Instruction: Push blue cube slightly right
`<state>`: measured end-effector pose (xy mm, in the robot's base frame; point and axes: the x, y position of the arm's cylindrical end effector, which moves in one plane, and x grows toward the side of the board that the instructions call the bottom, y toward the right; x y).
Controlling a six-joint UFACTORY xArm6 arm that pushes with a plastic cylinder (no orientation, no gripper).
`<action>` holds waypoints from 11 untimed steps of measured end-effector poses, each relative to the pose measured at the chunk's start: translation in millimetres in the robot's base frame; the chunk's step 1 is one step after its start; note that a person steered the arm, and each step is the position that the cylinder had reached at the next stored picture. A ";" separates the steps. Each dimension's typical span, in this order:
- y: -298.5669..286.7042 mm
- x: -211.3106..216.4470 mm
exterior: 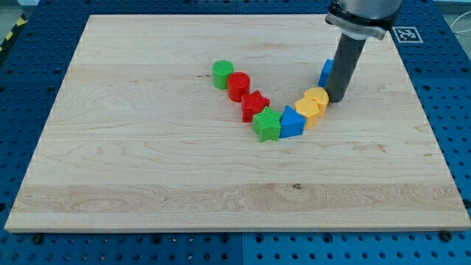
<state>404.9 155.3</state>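
Note:
The blue cube point(325, 71) sits at the view's upper right of the wooden board point(147, 177), mostly hidden behind my dark rod. My tip point(338, 98) rests on the board just in front of and to the right of the cube, close to it. Just left of the tip is a yellow round block point(317, 97).
A curved row of blocks runs from the view's centre towards the tip: green cylinder point(222, 73), red cylinder point(238, 86), red star point(255, 104), green star point(267, 124), blue triangular block point(291, 122), two yellow blocks point(307, 111). A blue pegboard point(452, 110) surrounds the board.

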 end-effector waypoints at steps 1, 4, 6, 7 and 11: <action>17.3 -31.4; 130.9 -53.5; 116.8 -79.7; 116.5 -57.5; 72.6 -83.0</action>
<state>321.9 227.9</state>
